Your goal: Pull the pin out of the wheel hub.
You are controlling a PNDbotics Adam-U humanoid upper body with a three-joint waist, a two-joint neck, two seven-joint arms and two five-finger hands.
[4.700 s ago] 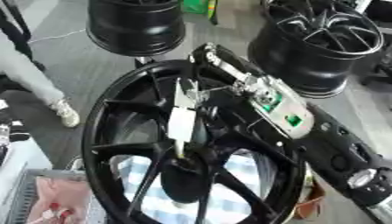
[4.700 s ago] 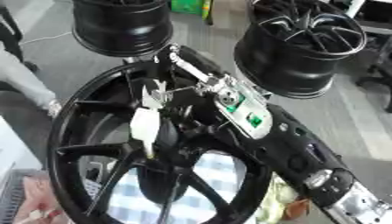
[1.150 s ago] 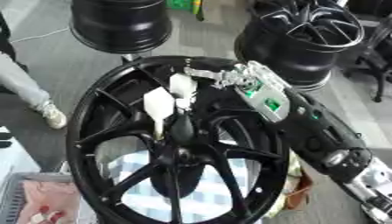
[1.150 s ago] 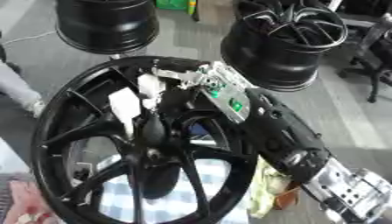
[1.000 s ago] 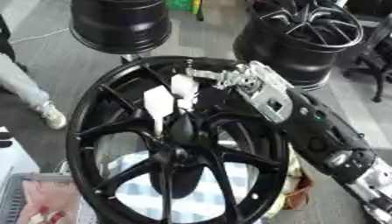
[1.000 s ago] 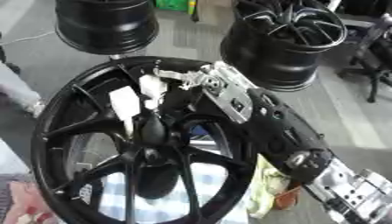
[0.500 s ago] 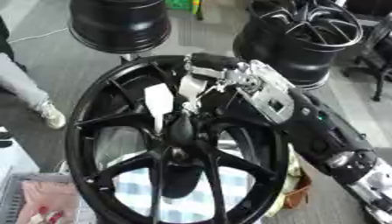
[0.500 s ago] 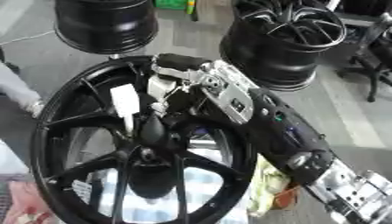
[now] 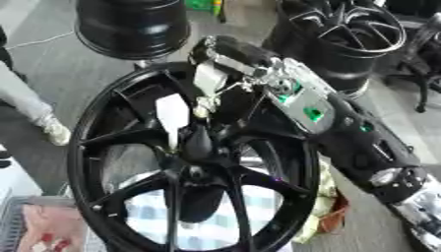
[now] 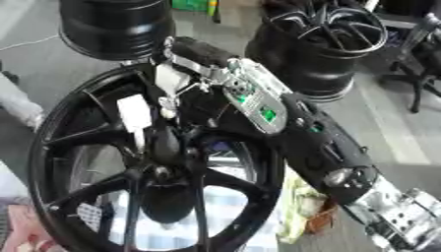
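Observation:
A big black wheel hub (image 9: 103,123) lies tilted in front of me, filling most of both views. A white pin (image 9: 172,115) stands just above the hub's centre, its thin shaft running down toward the centre boss (image 9: 191,147). My right arm comes in from the lower right across the spokes. My right hand (image 9: 226,59) sits over the far rim, above and to the right of the pin and a little apart from it. A small white piece (image 9: 209,78) is held in the hand. My left hand is out of sight.
Two more black wheels stand at the back, one on the left (image 9: 129,24) and one on the right (image 9: 344,34). A blue-checked cloth (image 9: 203,224) lies under the hub, a yellow rag (image 9: 323,204) beside it. A person's leg and shoe (image 9: 39,115) are at the left.
My right hand has drawn up toward the far rim, widening the gap to the white pin. The pin stays upright at the hub centre.

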